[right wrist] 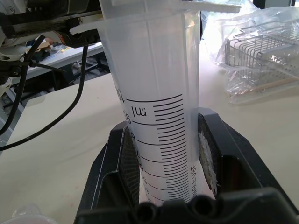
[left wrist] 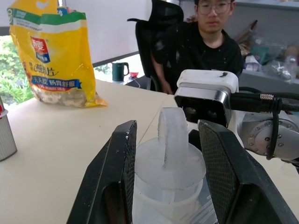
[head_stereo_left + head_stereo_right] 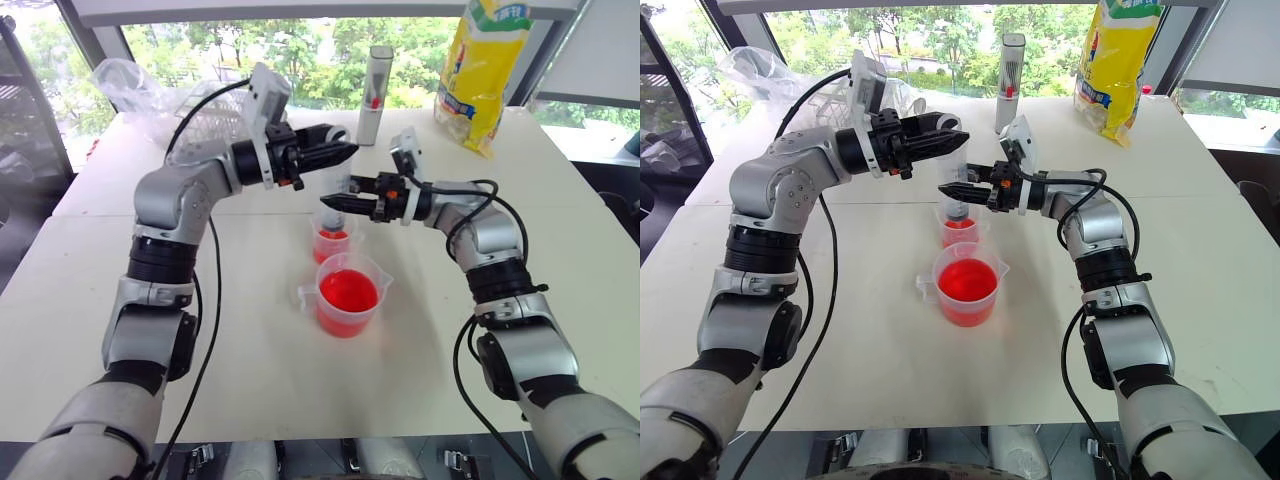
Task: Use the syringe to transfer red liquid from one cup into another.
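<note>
— Midway, then: why both arms on one syringe [image 1: 156, 116]?

— Right gripper [image 3: 347, 205], jaws clamped on the barrel, steadies it upright over the smaller cup [image 3: 332, 240]; left gripper [image 3: 338, 152], jaws apart, flanks the plunger [image 2: 172, 144].

— And the red liquid [image 3: 348, 291]?

— Mostly in the handled beaker [image 3: 346, 296], mid-table, nearer the front edge; some already reddens the cup.

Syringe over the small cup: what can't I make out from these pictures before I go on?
- Syringe tip: head views, hidden behind the small cup's wall; I cannot tell if it touches the red liquid.
- Liquid inside the barrel: right wrist view, lower barrel hidden by the right gripper.
- Plunger travel: left wrist view, its stem cut off by the picture's edge, between the left gripper's fingers.
</note>
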Robot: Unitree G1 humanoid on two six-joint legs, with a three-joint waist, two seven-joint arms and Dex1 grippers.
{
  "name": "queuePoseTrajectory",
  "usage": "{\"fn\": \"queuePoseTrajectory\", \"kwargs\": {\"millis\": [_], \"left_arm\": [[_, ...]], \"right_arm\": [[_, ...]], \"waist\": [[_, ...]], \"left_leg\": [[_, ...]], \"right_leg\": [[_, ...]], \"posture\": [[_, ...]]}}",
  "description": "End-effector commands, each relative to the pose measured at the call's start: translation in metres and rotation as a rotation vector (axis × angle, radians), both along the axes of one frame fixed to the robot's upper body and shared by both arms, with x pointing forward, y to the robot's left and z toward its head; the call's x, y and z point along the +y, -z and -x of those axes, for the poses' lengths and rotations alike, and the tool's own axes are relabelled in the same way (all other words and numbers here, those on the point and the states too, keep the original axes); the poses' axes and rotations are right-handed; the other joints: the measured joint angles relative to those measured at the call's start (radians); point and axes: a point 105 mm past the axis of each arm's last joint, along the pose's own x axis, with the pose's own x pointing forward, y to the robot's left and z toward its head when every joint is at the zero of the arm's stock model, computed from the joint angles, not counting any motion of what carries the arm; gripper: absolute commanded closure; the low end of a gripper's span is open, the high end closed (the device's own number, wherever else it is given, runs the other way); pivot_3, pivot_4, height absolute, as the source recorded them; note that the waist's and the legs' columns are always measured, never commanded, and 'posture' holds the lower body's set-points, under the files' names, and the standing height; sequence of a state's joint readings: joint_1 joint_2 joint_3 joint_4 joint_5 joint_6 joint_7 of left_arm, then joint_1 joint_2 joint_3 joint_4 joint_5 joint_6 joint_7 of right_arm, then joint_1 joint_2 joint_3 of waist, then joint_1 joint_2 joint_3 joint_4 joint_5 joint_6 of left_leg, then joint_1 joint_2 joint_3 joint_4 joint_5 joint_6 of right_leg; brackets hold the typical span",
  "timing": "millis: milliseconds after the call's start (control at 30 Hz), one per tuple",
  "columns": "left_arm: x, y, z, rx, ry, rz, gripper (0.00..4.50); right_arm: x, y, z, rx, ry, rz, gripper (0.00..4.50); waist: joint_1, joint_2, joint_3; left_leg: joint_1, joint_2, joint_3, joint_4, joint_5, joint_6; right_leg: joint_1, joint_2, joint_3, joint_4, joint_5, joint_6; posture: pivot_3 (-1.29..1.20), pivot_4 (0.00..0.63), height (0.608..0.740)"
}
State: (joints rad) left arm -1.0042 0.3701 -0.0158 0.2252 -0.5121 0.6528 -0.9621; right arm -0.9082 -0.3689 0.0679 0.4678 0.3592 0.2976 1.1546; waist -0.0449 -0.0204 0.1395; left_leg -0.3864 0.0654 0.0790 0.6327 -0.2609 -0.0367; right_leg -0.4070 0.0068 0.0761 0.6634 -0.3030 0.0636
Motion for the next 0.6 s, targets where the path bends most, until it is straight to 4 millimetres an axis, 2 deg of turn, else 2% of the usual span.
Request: {"fn": "queuePoseTrajectory", "kwargs": {"millis": [33, 67, 100, 500, 567, 600], "left_arm": [[-0.003, -0.007, 0.005, -0.014, 0.031, 0.008, 0.76], [-0.002, -0.008, 0.006, -0.017, 0.029, 0.011, 0.21], [-0.002, -0.009, 0.005, -0.023, 0.024, 0.014, 0.03], [0.012, -0.035, 0.004, -0.076, -0.030, 0.109, 0.03], [0.017, -0.042, 0.007, -0.085, -0.034, 0.132, 0.03], [0.025, -0.051, 0.014, -0.107, -0.032, 0.158, 0.03]], "right_arm": [[0.007, -0.040, 0.009, -0.138, -0.042, -0.050, 3.12], [0.007, -0.040, 0.009, -0.138, -0.043, -0.050, 3.12], [0.008, -0.040, 0.010, -0.137, -0.045, -0.050, 3.12], [0.009, -0.037, 0.012, -0.128, -0.048, -0.050, 3.12], [0.008, -0.037, 0.011, -0.124, -0.044, -0.051, 3.12], [0.008, -0.035, 0.010, -0.119, -0.036, -0.051, 3.12]], "waist": [[-0.001, 0.000, 0.000], [-0.001, 0.000, 0.000], [0.000, 0.000, 0.000], [0.000, 0.000, 0.000], [0.000, 0.000, 0.000], [-0.001, 0.000, 0.000]], "left_leg": [[0.000, 0.000, 0.000, 0.000, 0.000, 0.000], [0.000, 0.000, 0.000, 0.000, 0.000, 0.000], [0.000, 0.000, 0.000, 0.000, 0.000, 0.000], [0.000, 0.000, 0.000, 0.000, 0.000, 0.000], [0.000, 0.000, 0.000, 0.000, 0.000, 0.000], [0.000, 0.000, 0.000, 0.000, 0.000, 0.000]], "right_leg": [[0.000, 0.000, 0.000, 0.000, 0.000, 0.000], [0.000, 0.000, 0.000, 0.000, 0.000, 0.000], [0.000, 0.000, 0.000, 0.000, 0.000, 0.000], [0.000, 0.000, 0.000, 0.000, 0.000, 0.000], [0.000, 0.000, 0.000, 0.000, 0.000, 0.000], [0.000, 0.000, 0.000, 0.000, 0.000, 0.000]], "posture": [[0.00, 0.150, 0.740], [0.00, 0.150, 0.740], [0.00, 0.150, 0.740], [0.00, 0.150, 0.740], [0.00, 0.150, 0.740], [0.00, 0.150, 0.740]]}}
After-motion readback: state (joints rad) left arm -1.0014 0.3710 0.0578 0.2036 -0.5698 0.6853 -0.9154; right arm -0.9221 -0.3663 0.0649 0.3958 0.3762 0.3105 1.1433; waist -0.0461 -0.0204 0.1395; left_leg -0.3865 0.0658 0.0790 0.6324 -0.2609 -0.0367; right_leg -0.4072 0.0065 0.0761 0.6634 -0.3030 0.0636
